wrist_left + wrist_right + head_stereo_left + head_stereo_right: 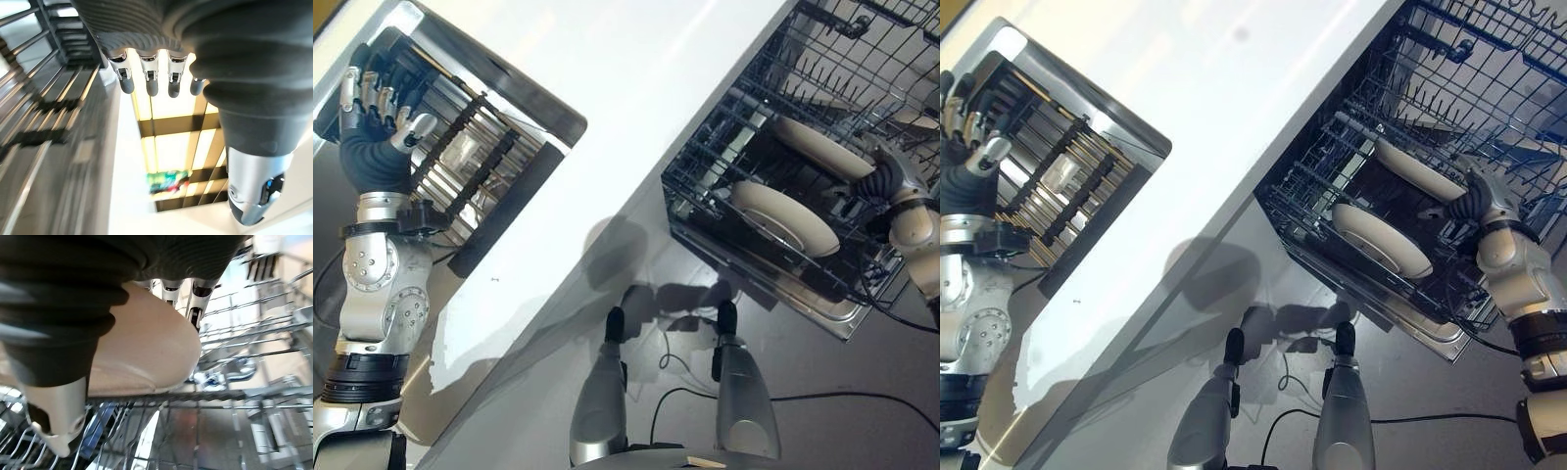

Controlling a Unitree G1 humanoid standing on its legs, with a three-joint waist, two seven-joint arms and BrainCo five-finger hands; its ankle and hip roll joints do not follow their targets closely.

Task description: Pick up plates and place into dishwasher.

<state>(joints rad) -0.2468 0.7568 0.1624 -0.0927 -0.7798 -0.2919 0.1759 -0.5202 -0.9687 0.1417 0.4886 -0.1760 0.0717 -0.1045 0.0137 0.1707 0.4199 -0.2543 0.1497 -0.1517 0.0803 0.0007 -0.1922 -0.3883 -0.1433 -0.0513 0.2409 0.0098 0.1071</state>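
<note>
A cream plate (819,148) stands on edge in the dark wire dishwasher rack (717,127) at the right. My right hand (887,177) reaches into the rack and is open at this plate's near end. In the right wrist view the thumb (54,426) lies over the plate (146,342) and the fingers (195,308) sit behind it. A second cream plate (785,218) stands between the tines just in front of the first. At the upper left my left hand (370,122) hovers open over a metal drying rack (470,157), fingers (149,81) straight and holding nothing.
A white counter (636,88) runs diagonally between the drying rack and the dishwasher. Upright tines and wire walls surround the plates. The dishwasher's steel front edge (822,305) lies below the rack. A dark bar (504,211) borders the drying rack.
</note>
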